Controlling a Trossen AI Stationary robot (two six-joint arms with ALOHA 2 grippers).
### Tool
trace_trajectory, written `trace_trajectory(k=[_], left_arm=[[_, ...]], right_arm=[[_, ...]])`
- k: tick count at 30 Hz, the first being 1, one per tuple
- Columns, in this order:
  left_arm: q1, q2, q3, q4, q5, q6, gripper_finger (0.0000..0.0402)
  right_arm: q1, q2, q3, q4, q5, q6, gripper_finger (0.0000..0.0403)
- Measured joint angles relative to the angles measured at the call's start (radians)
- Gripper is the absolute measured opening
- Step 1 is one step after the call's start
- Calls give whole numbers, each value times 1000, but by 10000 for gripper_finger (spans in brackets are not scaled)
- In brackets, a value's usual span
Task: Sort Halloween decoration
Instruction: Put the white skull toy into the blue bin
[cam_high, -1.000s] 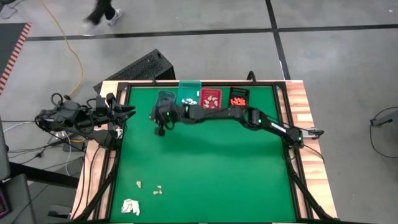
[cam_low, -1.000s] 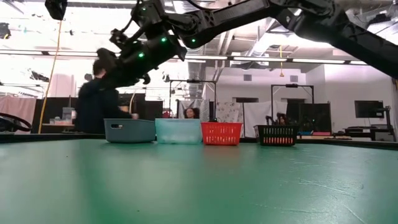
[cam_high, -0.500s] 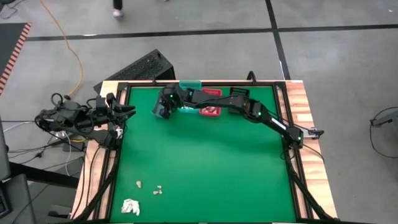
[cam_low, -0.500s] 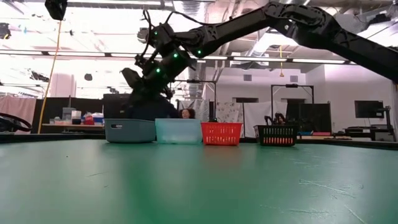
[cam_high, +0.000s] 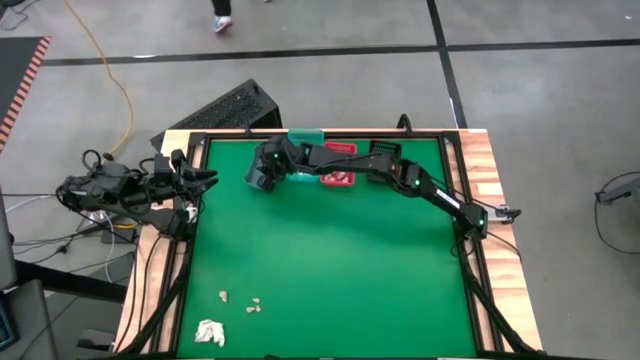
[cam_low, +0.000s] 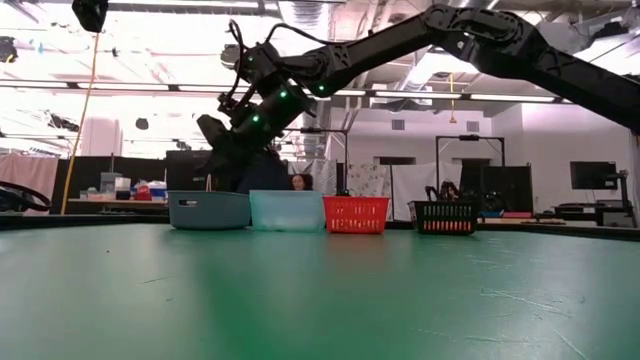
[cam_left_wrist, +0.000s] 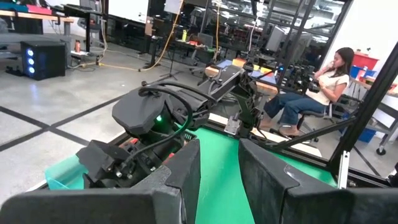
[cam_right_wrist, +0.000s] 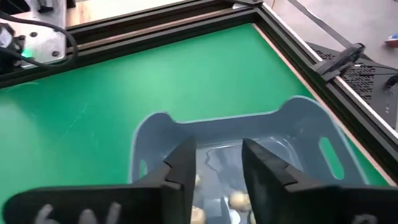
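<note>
Right hand (cam_right_wrist: 214, 171): held just above the grey bin (cam_right_wrist: 298, 115); fingers seen apart, nothing between them.
Grey bin: at the far end of the bench (cam_high: 330, 250), first in the bin row; beige pieces (cam_right_wrist: 238, 200) are seen lying inside.
Left hand (cam_left_wrist: 217, 180): parked off the bench edge, well apart from the grey bin; fingers parted, empty.
Left to sort: a few pieces (cam_high: 255, 306) at the near end, far from the grey bin, beside a white wad (cam_high: 208, 332).
Progress: judged nearly finished.
</note>
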Motion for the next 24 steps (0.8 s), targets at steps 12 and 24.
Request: trace_trajectory(k=[12,24], left_arm=[[0,0,0,0,0,0,99],[0,0,0,-1,29,0,99]], right_arm=[[19,-8,81,-2,-375,12,154],[182,-59,90,29,-712,63,139]])
